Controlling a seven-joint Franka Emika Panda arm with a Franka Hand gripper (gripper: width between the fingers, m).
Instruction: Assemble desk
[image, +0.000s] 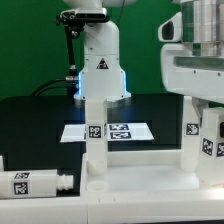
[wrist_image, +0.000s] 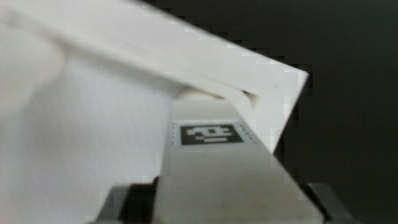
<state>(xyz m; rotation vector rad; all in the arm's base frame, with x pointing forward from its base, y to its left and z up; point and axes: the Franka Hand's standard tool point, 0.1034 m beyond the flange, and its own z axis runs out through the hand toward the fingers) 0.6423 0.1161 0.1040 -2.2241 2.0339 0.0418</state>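
1. Exterior view: the gripper (image: 200, 92) hangs at the exterior view's right, directly above the held leg (image: 205, 140), which stands upright by the tabletop (image: 140, 172). A second leg (image: 94, 135) stands at the tabletop's left end, and a third leg (image: 30, 183) lies flat further left. The marker board (image: 125, 131) is behind.
2. Wrist view: the gripper (wrist_image: 217, 205) is partly closed. Its fingers (wrist_image: 125, 203) sit snug against both sides of the held leg (wrist_image: 214, 150), and the leg's far end meets the tabletop (wrist_image: 89, 110) corner.
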